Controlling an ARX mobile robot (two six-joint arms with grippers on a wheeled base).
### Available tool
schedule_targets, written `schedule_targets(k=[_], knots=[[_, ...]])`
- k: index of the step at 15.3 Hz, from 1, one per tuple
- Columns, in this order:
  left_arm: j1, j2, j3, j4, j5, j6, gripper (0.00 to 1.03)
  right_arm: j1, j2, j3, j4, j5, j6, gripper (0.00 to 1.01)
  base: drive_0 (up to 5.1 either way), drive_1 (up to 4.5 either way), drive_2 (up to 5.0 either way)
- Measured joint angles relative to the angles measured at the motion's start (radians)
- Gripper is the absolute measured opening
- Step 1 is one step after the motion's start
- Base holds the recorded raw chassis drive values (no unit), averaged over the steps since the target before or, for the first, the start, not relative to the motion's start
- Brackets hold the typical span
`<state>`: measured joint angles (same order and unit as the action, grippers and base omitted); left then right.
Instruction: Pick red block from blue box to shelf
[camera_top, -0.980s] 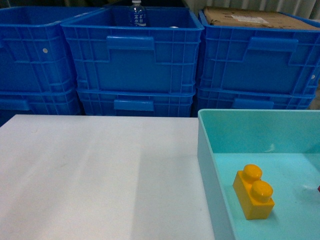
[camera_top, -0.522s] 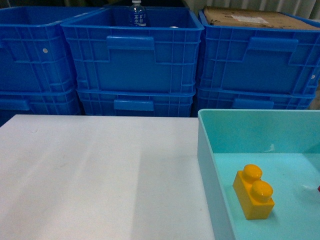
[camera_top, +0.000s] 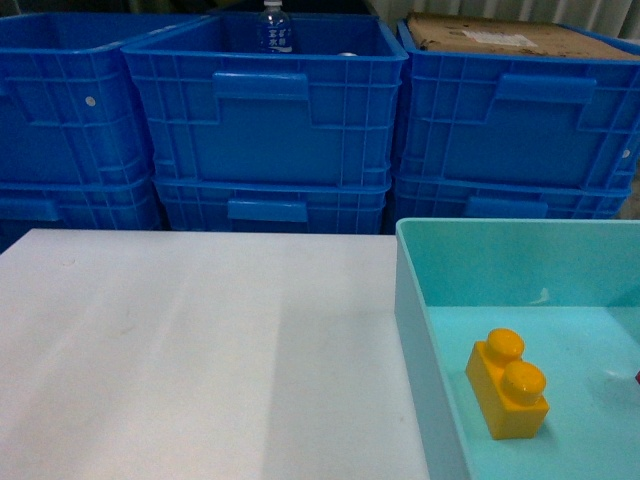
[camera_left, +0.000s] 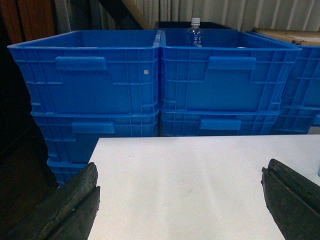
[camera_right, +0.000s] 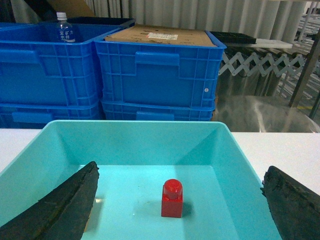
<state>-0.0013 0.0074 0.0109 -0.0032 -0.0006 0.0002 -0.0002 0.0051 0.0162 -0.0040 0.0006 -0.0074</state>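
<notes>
Now my right gripper (camera_right: 180, 200) hangs with its jaws spread wide, one dark finger low on each side of my wrist view, and the red block (camera_right: 172, 199) stands between them and a little ahead, upright on the floor of the blue box (camera_right: 125, 142), single stud on top. Nothing touches it; it sits apart from every wall. From the head view only a dark red sliver shows at the right edge, near a yellow brick (camera_top: 507, 384) that lies well to the left of my right jaws.

I judge the block to be light, rigid plastic, smooth and a bit slick, with rounded edges that could slip under a poor pinch. It should not crush. The best hold, I think, is across its two flat side faces, low on the body under the stud, with the fingers square to those faces.

My left gripper (camera_left: 180, 200) is also spread, holding nothing, over the bare white table (camera_left: 190, 175), with blue crates (camera_left: 155, 75) stacked beyond it. I cannot pick out the shelf with certainty.
</notes>
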Motion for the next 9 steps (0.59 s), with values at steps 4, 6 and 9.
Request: schedule_targets(k=[4,6,9], knots=[[0.000,0.000,0.000,0.000,0.000,0.000,0.98,0.000,0.000,0.000,0.000,0.000,0.000,0.88,0.0,0.00,0.0],[0.000,0.000,0.000,0.000,0.000,0.000,0.98,0.000,0.000,0.000,0.000,0.000,-0.001,0.77,0.0,0.00,0.0],[0.000,0.000,0.000,0.000,0.000,0.000,0.98,0.000,0.000,0.000,0.000,0.000,0.000,0.98,0.0,0.00,0.0]])
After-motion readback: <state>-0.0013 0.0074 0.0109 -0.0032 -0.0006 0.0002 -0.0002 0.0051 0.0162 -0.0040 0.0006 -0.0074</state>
